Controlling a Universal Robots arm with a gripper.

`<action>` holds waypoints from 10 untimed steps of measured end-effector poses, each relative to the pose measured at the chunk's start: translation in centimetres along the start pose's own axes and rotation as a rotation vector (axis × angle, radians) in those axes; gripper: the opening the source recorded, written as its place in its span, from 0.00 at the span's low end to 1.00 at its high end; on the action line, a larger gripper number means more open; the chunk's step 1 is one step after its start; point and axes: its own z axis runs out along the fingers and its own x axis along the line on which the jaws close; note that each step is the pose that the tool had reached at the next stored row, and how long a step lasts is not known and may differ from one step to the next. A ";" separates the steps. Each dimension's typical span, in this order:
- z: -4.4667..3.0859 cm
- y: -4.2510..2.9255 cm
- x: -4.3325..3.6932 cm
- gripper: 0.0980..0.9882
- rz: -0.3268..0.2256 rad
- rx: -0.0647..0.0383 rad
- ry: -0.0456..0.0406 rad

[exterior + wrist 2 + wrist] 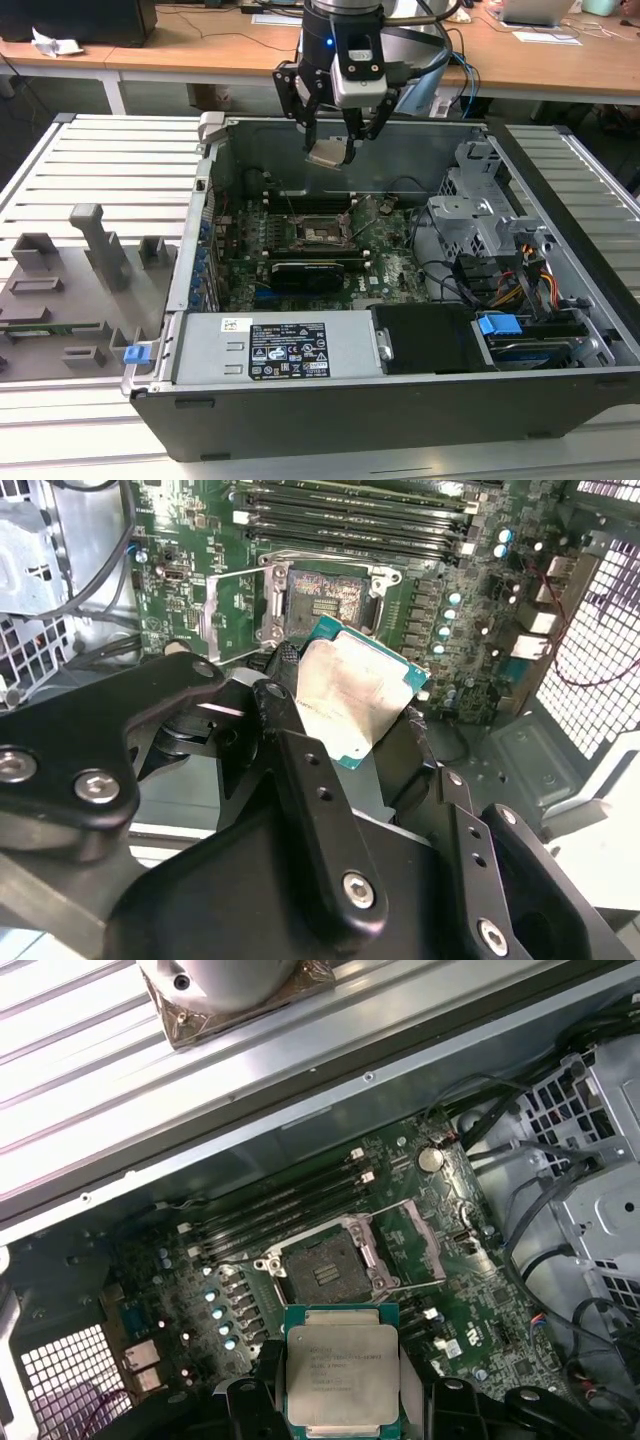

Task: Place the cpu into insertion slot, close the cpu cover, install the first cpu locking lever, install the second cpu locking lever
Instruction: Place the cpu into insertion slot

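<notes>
My gripper (331, 142) hangs above the open computer case, near its back wall, shut on the cpu (328, 153). The cpu (343, 1375) is a flat silver-topped chip with a green edge, pinched between the black fingers (253, 1400) in both wrist views and tilted in the second wrist view (355, 695). The insertion slot (320, 232) lies below it on the motherboard, a square black socket (318, 1270) with nothing in it (325, 595). The cpu cover (412, 1243) stands flipped open beside the socket (235, 615). A thin lever wire (420, 1285) stands raised beside the socket.
Black memory slots (285, 1205) run beside the socket. A long black card (315, 270) lies in front of it, then the power supply (285, 350). A drive cage (480, 215) and cables (520, 285) fill the exterior view's right. A grey fixture tray (70, 290) sits outside the case.
</notes>
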 end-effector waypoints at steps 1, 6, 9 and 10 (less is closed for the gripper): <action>0.00 0.00 0.00 0.50 0.010 0.000 -0.0007; 0.00 0.00 0.00 0.50 0.033 0.000 -0.0028; 0.00 0.00 0.00 0.50 0.062 0.000 -0.0051; 0.00 0.00 0.00 0.50 0.069 0.000 -0.0055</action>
